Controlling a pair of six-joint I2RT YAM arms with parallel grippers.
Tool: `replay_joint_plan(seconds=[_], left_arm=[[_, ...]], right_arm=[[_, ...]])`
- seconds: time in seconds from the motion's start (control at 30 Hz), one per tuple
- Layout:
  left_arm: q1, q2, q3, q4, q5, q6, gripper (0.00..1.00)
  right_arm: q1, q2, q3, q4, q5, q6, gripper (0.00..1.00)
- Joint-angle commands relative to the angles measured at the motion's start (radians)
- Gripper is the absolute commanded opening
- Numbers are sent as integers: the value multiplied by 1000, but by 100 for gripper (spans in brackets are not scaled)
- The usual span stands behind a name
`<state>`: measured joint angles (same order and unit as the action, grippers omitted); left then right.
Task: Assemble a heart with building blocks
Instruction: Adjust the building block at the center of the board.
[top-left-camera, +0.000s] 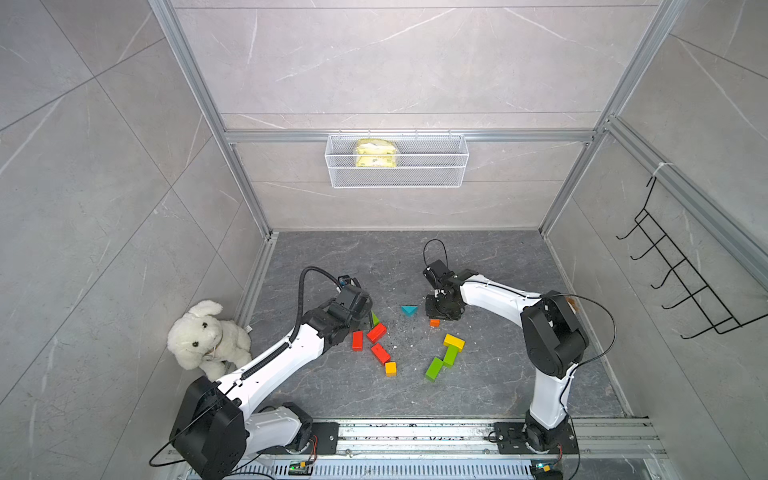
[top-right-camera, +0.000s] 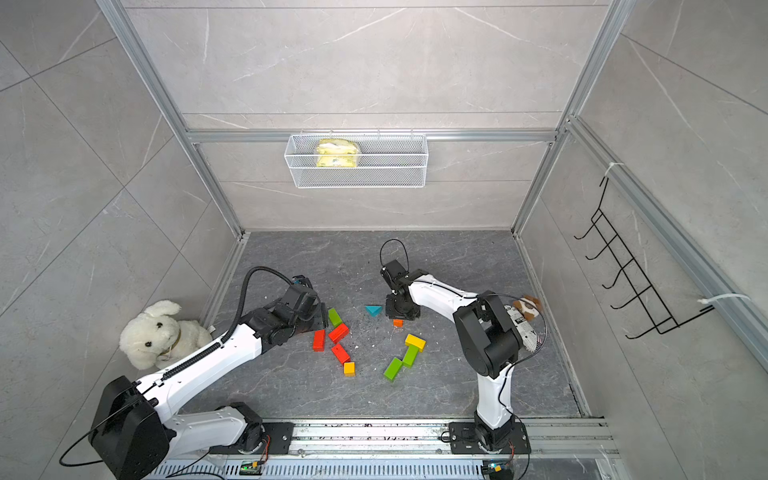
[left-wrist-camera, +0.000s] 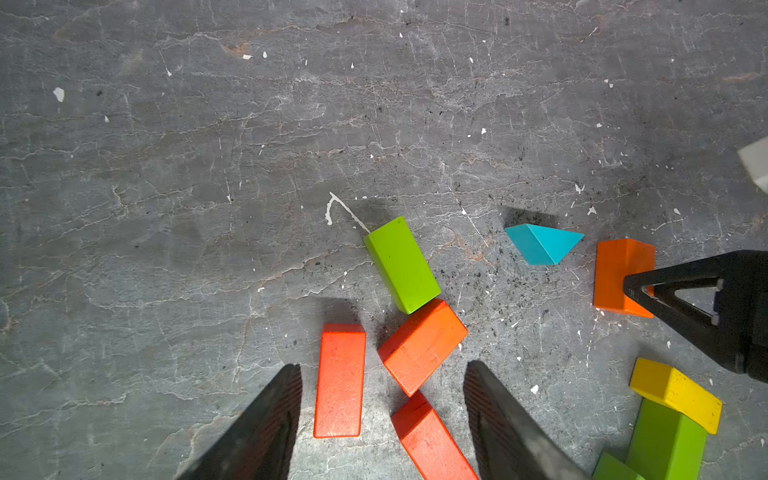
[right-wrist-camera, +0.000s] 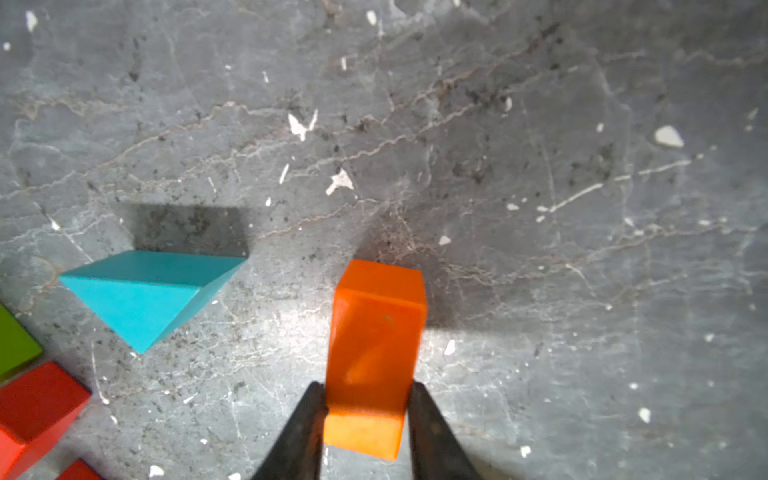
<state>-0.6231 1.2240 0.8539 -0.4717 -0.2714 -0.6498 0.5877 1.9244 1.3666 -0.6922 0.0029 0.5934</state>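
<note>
My right gripper is shut on an orange block that rests low on the floor, right of the teal triangle. In both top views the gripper covers most of this block. My left gripper hangs open above three red blocks, holding nothing. A green block touches the middle red one. The heart shows only as a loose open V: red blocks slant down to the yellow-orange cube, and two green blocks rise to a yellow one.
A white plush toy sits by the left wall. On the back wall hangs a wire basket with a yellow packet. A black hook rack is on the right wall. The arms' rail runs along the front.
</note>
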Motion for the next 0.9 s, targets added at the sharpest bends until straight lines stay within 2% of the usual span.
replay_joint_plan(seconds=[0.0, 0.37, 0.57, 0.77, 0.87], left_arm=[[0, 3, 27, -12, -22, 25, 66], [0, 3, 20, -10, -35, 46, 66], [0, 7, 17, -4, -31, 47, 66], [-1, 14, 26, -7, -28, 47, 66], [-1, 22, 28, -7, -25, 46, 66]], right_arm=[[8, 39, 20, -25, -11, 25, 31], [21, 80, 90, -17, -37, 69, 30], [24, 36, 67, -17, -28, 51, 36], [20, -90, -35, 21, -17, -86, 52], [8, -102, -56, 21, -69, -208, 48]])
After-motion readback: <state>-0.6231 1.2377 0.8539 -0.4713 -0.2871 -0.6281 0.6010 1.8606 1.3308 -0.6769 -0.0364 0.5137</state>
